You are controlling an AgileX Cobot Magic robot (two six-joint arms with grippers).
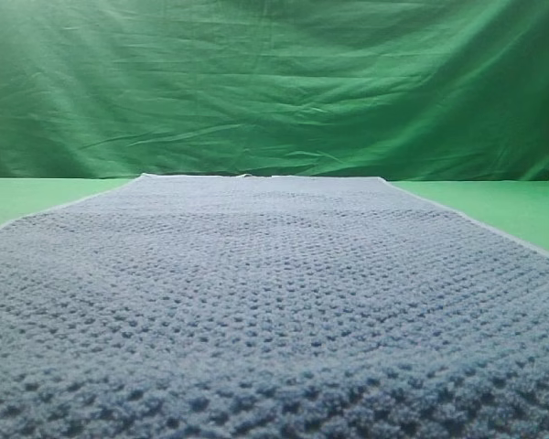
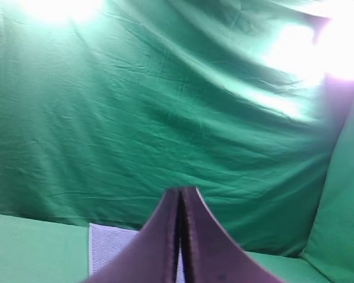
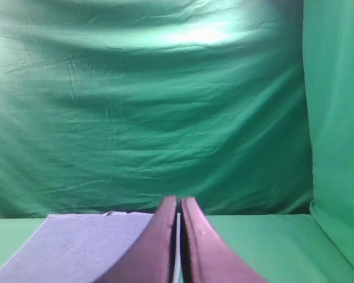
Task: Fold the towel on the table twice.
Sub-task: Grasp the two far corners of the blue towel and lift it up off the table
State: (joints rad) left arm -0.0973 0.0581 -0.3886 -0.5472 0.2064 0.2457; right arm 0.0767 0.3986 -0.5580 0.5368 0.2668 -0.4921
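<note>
Closed, empty left gripper [image 2: 180, 236] and right gripper [image 3: 179, 242] face the towel [image 1: 274, 293], lengthwise toward the table's [image 1: 37, 197] far edge.

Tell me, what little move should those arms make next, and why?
Probably open both grippers and lower them toward the towel's near edge. The towel lies flat and unfolded on the table, while the left gripper and right gripper are shut, holding nothing.

Overhead glare blows out the left wrist view's top corners.
</note>
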